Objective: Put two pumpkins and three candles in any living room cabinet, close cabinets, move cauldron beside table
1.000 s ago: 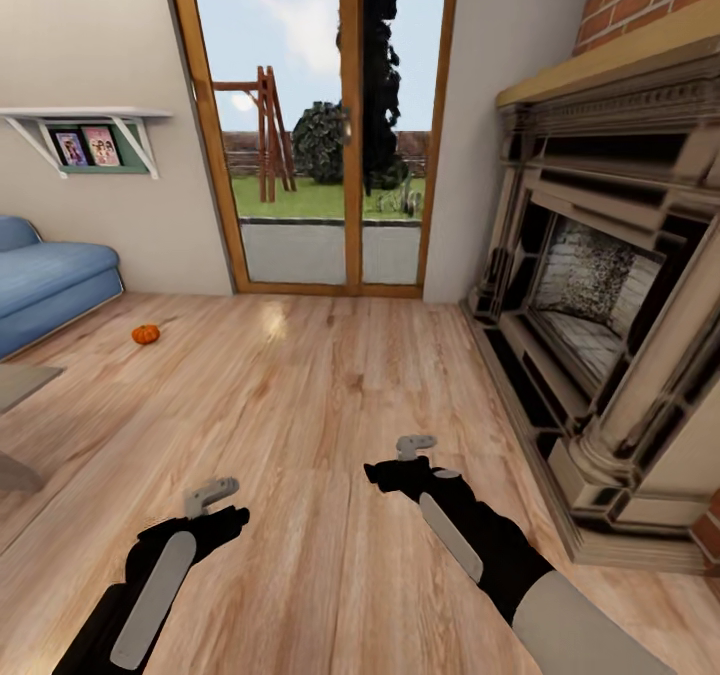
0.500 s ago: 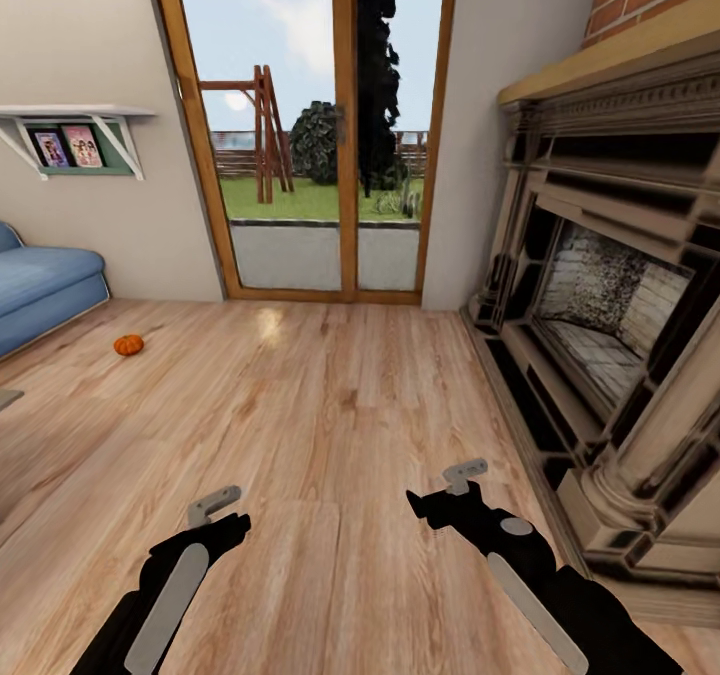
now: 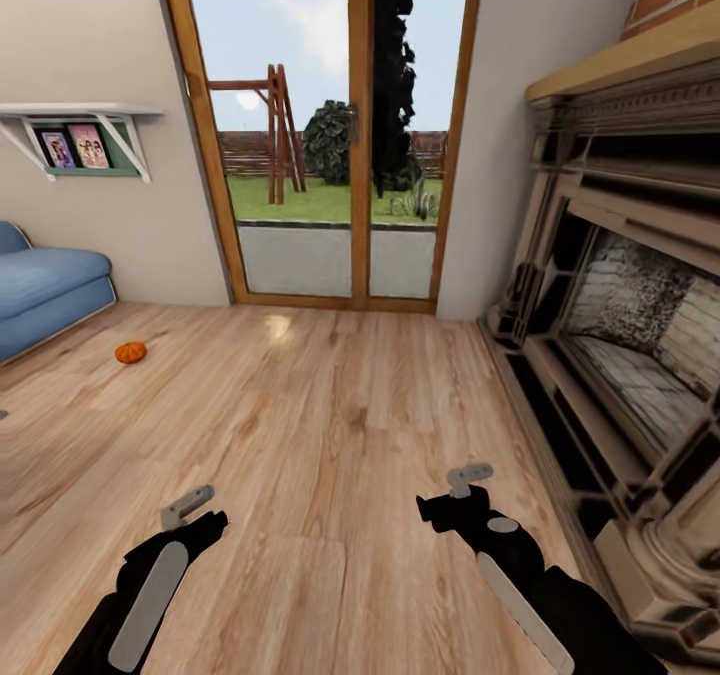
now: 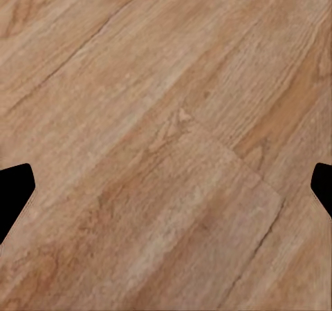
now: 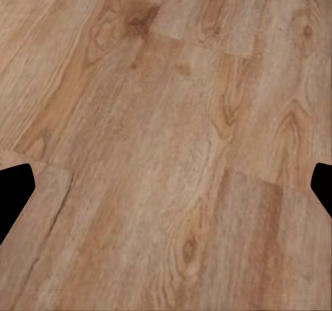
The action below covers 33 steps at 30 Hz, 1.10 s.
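Observation:
One small orange pumpkin (image 3: 130,352) lies on the wooden floor at the far left, close to the blue sofa (image 3: 45,290). Both arms hang low in front of me over bare floorboards, far from the pumpkin. My left gripper (image 3: 188,507) is open and empty; in the left wrist view its dark fingertips (image 4: 15,195) stand wide apart over the planks. My right gripper (image 3: 470,477) is likewise open and empty, and in the right wrist view its fingertips (image 5: 15,195) sit at the picture's two edges with floor between them.
A large stone fireplace (image 3: 630,335) with a jutting hearth runs along the right. Glass patio doors (image 3: 350,145) stand straight ahead. A wall shelf (image 3: 80,130) with pictures hangs at the left above the sofa. Wooden floor stretches between them.
The whole view has shifted as the camera moved, with the fireplace sliding right and looming larger. My right arm sits lower and further right in the view than a second ago.

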{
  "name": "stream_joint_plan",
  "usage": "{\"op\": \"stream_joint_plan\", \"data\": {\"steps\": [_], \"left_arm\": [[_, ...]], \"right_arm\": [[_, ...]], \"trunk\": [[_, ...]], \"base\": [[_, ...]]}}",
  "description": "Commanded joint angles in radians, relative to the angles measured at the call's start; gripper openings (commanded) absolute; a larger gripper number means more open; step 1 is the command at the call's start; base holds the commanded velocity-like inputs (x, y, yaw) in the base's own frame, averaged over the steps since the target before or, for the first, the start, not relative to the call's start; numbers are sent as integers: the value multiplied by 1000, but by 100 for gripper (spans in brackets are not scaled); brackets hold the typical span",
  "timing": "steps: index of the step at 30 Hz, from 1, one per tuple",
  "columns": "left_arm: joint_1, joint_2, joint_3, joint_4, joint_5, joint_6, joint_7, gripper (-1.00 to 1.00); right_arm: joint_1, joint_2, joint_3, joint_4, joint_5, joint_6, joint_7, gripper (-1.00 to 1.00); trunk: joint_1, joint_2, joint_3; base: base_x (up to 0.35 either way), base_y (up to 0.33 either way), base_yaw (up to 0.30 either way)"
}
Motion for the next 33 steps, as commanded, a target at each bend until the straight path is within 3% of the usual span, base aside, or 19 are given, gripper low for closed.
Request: {"op": "stream_joint_plan", "data": {"steps": [1, 3, 4, 6, 8, 9, 12, 17, 26, 33], "left_arm": [[0, -1, 3, 2, 1, 0, -1, 100], [0, -5, 9, 6, 4, 0, -1, 100], [2, -7, 9, -1, 4, -2, 2, 100], [7, -10, 9, -12, 4, -13, 5, 100], [14, -11, 8, -20, 3, -39, 7, 100], [29, -11, 6, -32, 1, -106, 9, 100], [35, -5, 10, -13, 2, -135, 2, 100], [35, -5, 12, 42, 6, -146, -2, 100], [34, -2, 13, 64, 7, -150, -4, 100], [27, -1, 11, 83, 5, -149, -17, 100]], "right_arm": [[-2, 0, -1, -1, -2, 5, -1, 100], [-18, 8, -5, -28, -17, 109, -5, 100], [-43, 26, -8, -47, -35, 203, -7, 100], [-69, 51, -27, -63, -58, 280, -10, 100], [-87, 72, -66, -80, -75, 327, -12, 100], [-108, 99, -151, -124, -94, 383, -11, 100], [-115, 106, -186, -141, -103, 404, -8, 100], [-117, 111, -185, -147, -104, 411, -11, 100], [-117, 112, -175, -150, -104, 413, -11, 100], [-117, 115, -119, -147, -104, 412, -16, 100]], "trunk": [[0, 0, 0], [0, 0, -1], [0, 0, -2], [0, 0, -3], [0, 0, -5], [0, 0, -6], [0, 0, -9], [0, 0, -15], [0, 0, -24], [0, 0, -31]], "base": [[349, 0, 253], [349, 0, 262], [349, 0, 266], [349, 0, 267], [349, 0, 268], [349, 0, 230], [349, 0, 218], [349, 0, 212], [349, 0, 221], [349, 0, 230]]}}
